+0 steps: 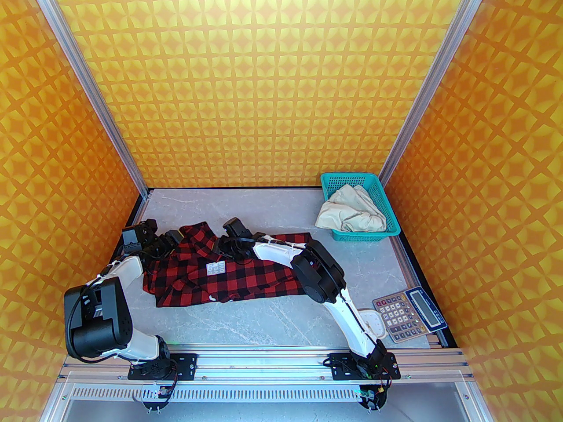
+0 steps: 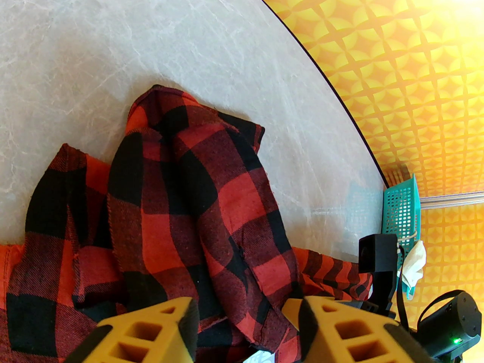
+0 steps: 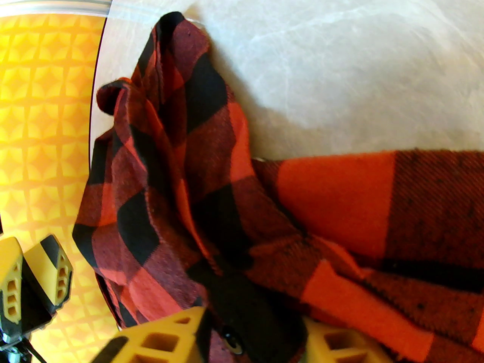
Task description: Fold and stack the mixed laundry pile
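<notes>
Checked shirt (image 1: 228, 279) lies rumpled on table (image 1: 286, 323); cream trousers (image 1: 352, 216) sit in teal basket (image 1: 347, 176). Step: spreading shirt. Right gripper (image 3: 257, 316) pinches cloth; left gripper (image 2: 245, 308) straddles cloth, grip unclear. Next: 2 arms draw apart evenly.

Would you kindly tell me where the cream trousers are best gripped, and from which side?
Probably the cream trousers' bunched fold spilling over the teal basket's front-left rim, approached from above on that side: it lies clear of the walls.
</notes>
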Available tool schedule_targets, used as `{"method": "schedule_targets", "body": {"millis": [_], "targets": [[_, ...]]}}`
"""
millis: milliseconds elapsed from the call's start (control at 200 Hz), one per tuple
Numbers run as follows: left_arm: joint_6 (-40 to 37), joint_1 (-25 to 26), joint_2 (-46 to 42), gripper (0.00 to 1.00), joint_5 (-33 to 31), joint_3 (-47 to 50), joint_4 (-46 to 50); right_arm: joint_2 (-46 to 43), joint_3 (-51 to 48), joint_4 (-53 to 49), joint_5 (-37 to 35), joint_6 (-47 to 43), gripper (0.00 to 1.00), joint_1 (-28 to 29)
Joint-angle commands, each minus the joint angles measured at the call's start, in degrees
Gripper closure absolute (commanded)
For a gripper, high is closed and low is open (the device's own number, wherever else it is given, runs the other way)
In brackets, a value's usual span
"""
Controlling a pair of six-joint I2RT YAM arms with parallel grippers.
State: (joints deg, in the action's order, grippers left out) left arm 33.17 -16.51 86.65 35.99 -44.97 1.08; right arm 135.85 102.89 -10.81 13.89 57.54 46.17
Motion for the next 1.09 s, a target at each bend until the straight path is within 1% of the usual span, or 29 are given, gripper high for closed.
{"method": "schedule_targets", "body": {"millis": [0,25,130,225,465,600,730,800,830,890,895,965,1030,1090], "targets": [[-1.3,-0.1,0.4,0.51,1.2,0.7,-0.9,1.3,1.8,0.7,-0.7,1.3,0.82,0.5],[-1.2,-0.2,0.4,0.51,1.1,0.8,-1.0,0.9,1.8,0.7,-0.5,1.0,0.87,0.6],[-0.9,-0.8,-0.1,0.51,1.2,1.3,-1.5,-1.9,1.7,-0.8,-1.1,-1.0,1.0,0.6],[-0.9,-1.5,-1.0,0.51,1.2,1.4,-1.5,-5.0,1.6,-2.8,-1.0,-3.2,1.0,0.6],[-1.2,-3.0,-2.5,0.51,1.3,0.0,-0.4,-12.6,-0.4,-10.2,2.4,-10.6,1.0,0.6],[-1.1,-3.0,-2.5,0.51,1.2,-0.7,-0.5,-14.7,0.5,-16.0,3.1,-17.7,1.0,0.6],[-1.1,-3.1,-2.9,0.51,1.2,-1.2,0.0,-14.8,6.5,-25.6,3.7,-35.5,1.0,0.6],[-1.4,-3.2,-3.4,0.51,1.2,-1.7,0.6,-15.5,10.1,-31.6,3.8,-48.5,1.0,0.6],[-1.6,-3.3,-3.6,0.51,1.2,-1.9,1.1,-16.4,10.7,-34.0,2.6,-54.2,1.0,0.6],[-1.6,-3.5,-3.9,0.5,1.2,-2.1,1.3,-19.3,9.3,-36.2,-2.3,-66.4,1.0,0.6],[-1.6,-3.6,-3.9,0.5,1.2,-2.1,1.2,-19.3,9.3,-36.2,-2.3,-66.4,1.0,0.6],[-1.6,-3.7,-4.1,0.5,1.2,-2.4,1.5,-23.6,4.9,-35.6,-9.0,-79.2,1.0,0.6],[-1.5,-3.8,-4.3,0.5,1.3,-2.6,1.7,-27.5,0.0,-33.8,-17.5,-89.1,1.0,0.4],[-1.5,-3.8,-4.4,0.5,1.4,-2.8,1.7,-29.7,-3.3,-31.8,-23.4,-95.9,1.0,0.1]]}}
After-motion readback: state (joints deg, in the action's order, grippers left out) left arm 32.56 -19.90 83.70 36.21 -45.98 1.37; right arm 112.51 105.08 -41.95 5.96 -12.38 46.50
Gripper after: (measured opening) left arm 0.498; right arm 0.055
